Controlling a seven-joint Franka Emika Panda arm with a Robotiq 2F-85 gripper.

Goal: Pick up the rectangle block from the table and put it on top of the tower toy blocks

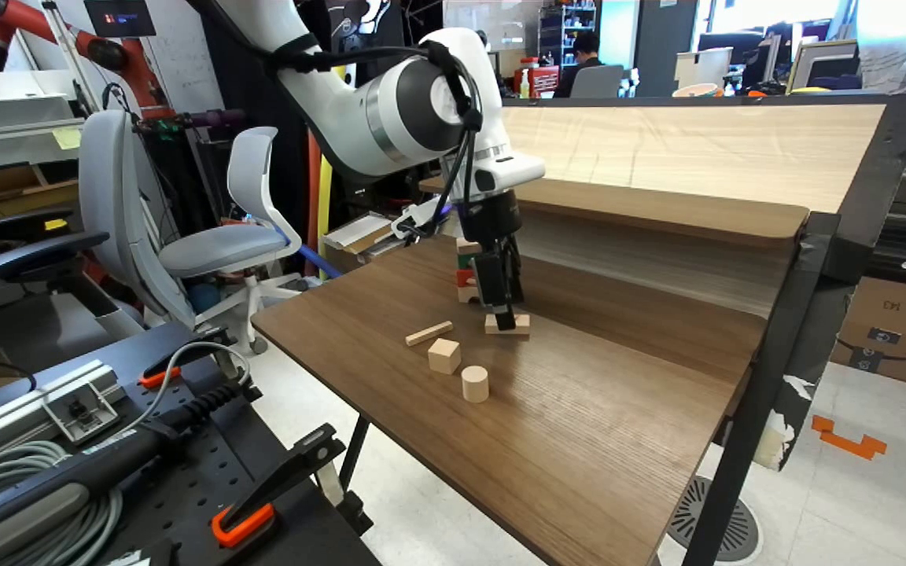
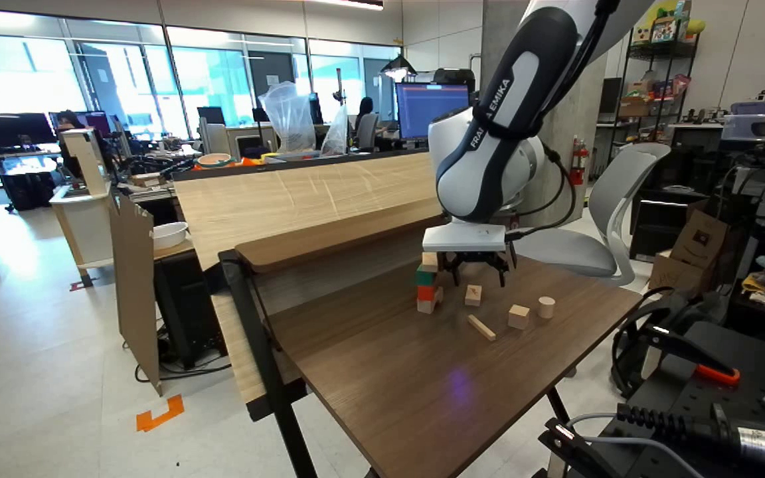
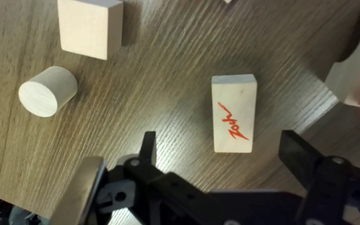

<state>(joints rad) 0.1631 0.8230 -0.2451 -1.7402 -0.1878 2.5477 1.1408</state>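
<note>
Brown grained table (image 1: pixel 579 409), pale red-lettered block (image 3: pixel 234 109)

Reaches out over the table (image 1: pixel 618 440) with a bent white arm (image 2: pixel 495 153); holds the wrist (image 1: pixel 494 135) above the table; hangs the gripper (image 2: pixel 479 281) lower over it, pointing both black fingers (image 3: pixel 148 147) down at its surface, spread well apart.

What seems a lamp (image 2: pixel 398 65) glows near bright windows (image 2: pixel 203 76).

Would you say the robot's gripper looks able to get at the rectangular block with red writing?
Probably yes: the gripper hangs open above the rectangular block, nothing shows between them, and the block tower stands apart to one side.
</note>
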